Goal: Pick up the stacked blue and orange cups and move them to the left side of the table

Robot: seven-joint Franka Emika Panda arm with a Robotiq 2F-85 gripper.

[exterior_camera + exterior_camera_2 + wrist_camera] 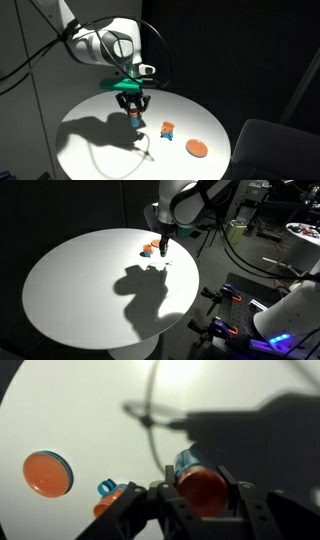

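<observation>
My gripper (pixel 131 106) is shut on the stacked blue and orange cups (pixel 133 117), holding them well above the round white table (pixel 100 140). In the wrist view the stack (pixel 197 480) sits between the two fingers (pixel 200 500), with the orange cup facing the camera and the blue one behind it. In an exterior view the gripper (pixel 163 240) hangs over the far part of the table (pixel 80 290) with the cups (pixel 163 249) at its tips.
A chunkier orange and blue stack (pixel 168 128) stands on the table beside the gripper; the wrist view shows it too (pixel 108 496). A flat orange disc (pixel 197 148) lies near the table edge and shows in the wrist view (pixel 47 473). A cable's shadow crosses the tabletop.
</observation>
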